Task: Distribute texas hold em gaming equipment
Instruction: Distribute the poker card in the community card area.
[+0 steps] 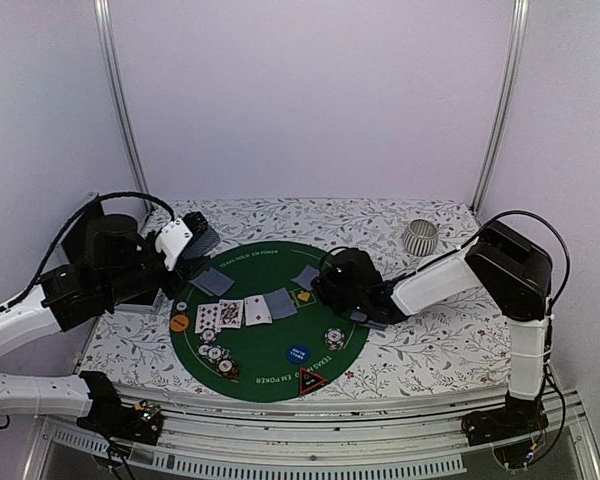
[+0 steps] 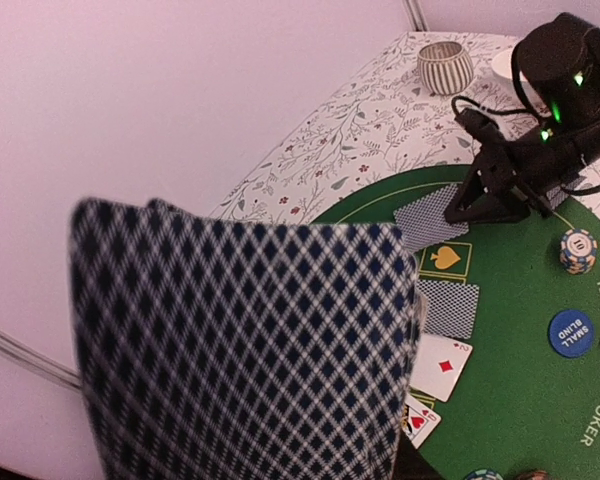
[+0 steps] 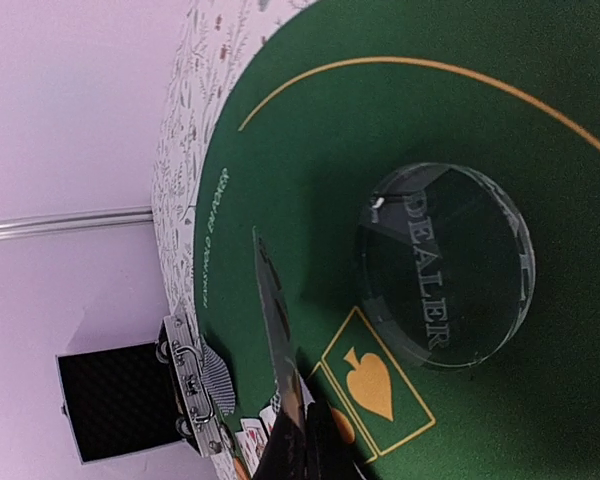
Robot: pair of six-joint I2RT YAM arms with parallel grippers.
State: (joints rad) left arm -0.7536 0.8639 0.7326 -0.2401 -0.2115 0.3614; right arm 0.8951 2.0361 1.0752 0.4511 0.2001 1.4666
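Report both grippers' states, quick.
Left gripper: partly open, holding a fan of playing cards.
Right gripper: closed, pinching a single card by its edge.

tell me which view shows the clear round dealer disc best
Right wrist: the clear round dealer disc sits large on the green felt mat, lettering readable. Top external and left wrist views do not show it clearly.

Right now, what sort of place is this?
Likely a lab robot cell staged for poker: metal frame posts, a floral tablecloth, a green Texas Hold'em mat with cards and chips.
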